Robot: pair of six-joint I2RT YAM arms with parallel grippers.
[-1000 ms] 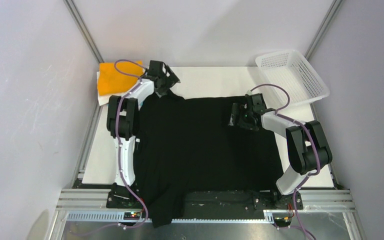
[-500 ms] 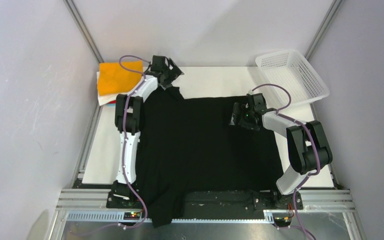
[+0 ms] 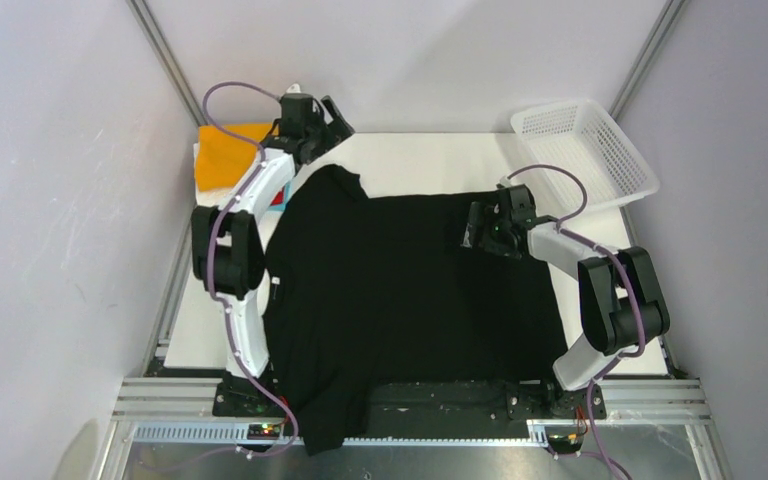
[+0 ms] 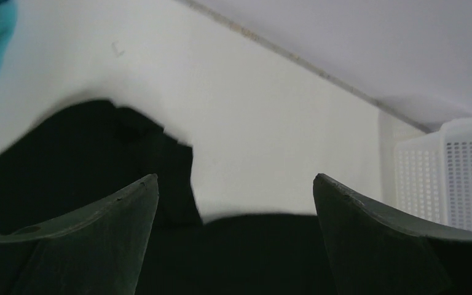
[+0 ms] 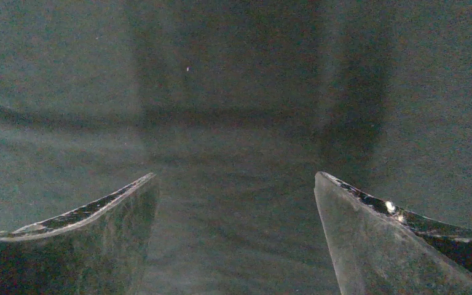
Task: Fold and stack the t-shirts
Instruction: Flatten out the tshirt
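Black tee [image 3: 410, 290] beneath wide-open right gripper [image 5: 235, 174]

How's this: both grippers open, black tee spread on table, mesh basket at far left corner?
No: top view shows the mesh basket at the far right corner. The left gripper and right gripper are open, black tee spread on the table.

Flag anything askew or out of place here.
The black t-shirt lies crookedly. Its near-left part spills past the near edge and over the metal rail, and its far-left corner is bunched. The white basket sits skewed at the far-right corner. Nothing looks damaged or spilled.
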